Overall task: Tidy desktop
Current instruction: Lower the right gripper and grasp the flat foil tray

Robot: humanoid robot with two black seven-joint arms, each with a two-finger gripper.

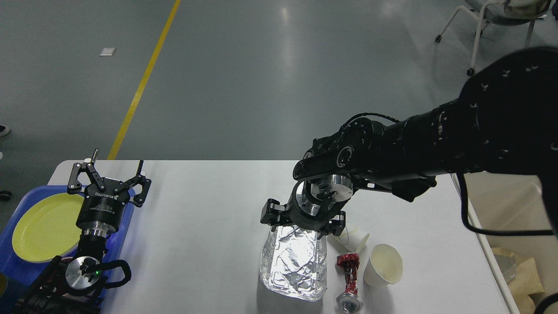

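Observation:
The white desktop holds a crumpled foil tray, a paper cup lying on its side, a second paper cup and a crushed red can. My right gripper points down over the far end of the foil tray, its jaws spread wide across the tray's width; its body hides that end. My left gripper is open and empty, over the desktop's left edge beside the blue tray.
A blue tray with a yellow plate sits at the left edge. A cream bin with paper waste stands at the right edge. My right arm spans the desktop's right half. A chair stands on the floor behind.

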